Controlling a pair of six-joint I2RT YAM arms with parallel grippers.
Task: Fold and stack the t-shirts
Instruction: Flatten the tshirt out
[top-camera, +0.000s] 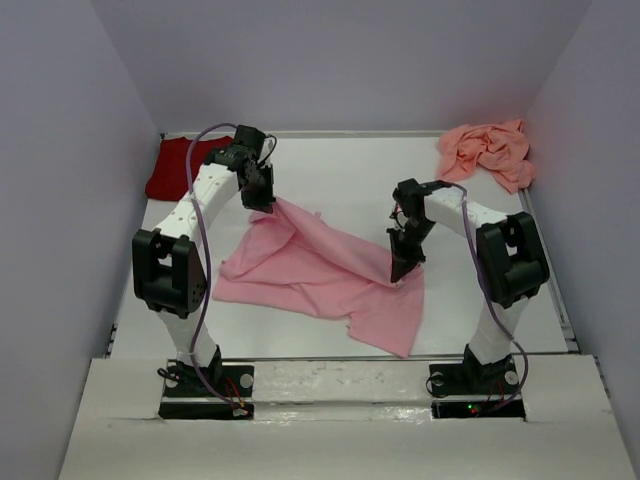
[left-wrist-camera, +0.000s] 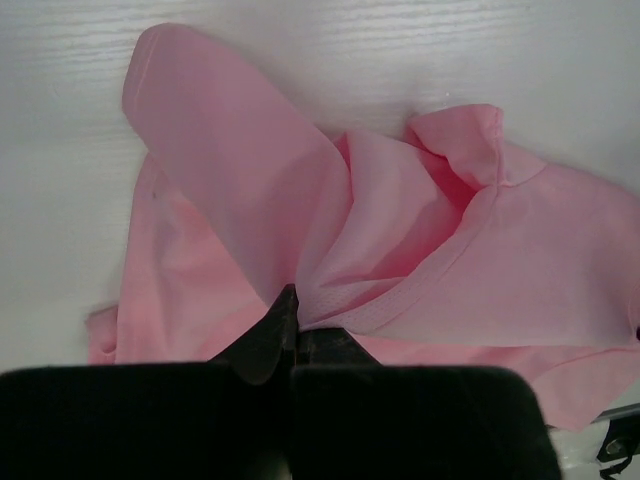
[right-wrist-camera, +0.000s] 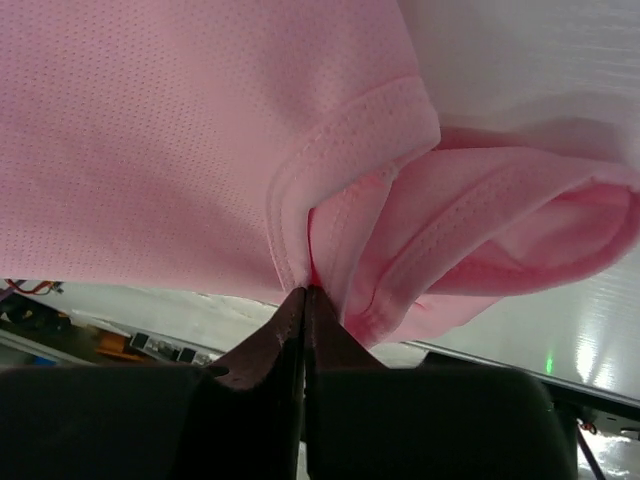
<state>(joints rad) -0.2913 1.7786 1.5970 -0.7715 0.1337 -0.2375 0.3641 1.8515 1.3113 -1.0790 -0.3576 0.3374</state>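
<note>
We see the light pink t-shirt (top-camera: 320, 275) across the middle of the white table (top-camera: 350, 170), held up at two points. Our left gripper (top-camera: 270, 202) is clenched on a fold at the shirt's far-left edge, drawing the cloth into a peak. Our right gripper (top-camera: 401, 268) pinches a stitched hem on the right side, and cloth drapes below it toward the near edge. The dark red t-shirt (top-camera: 175, 165) lies in the far-left corner. The salmon-pink t-shirt (top-camera: 488, 150) lies crumpled in the far-right corner. Both are well apart from the grippers.
</note>
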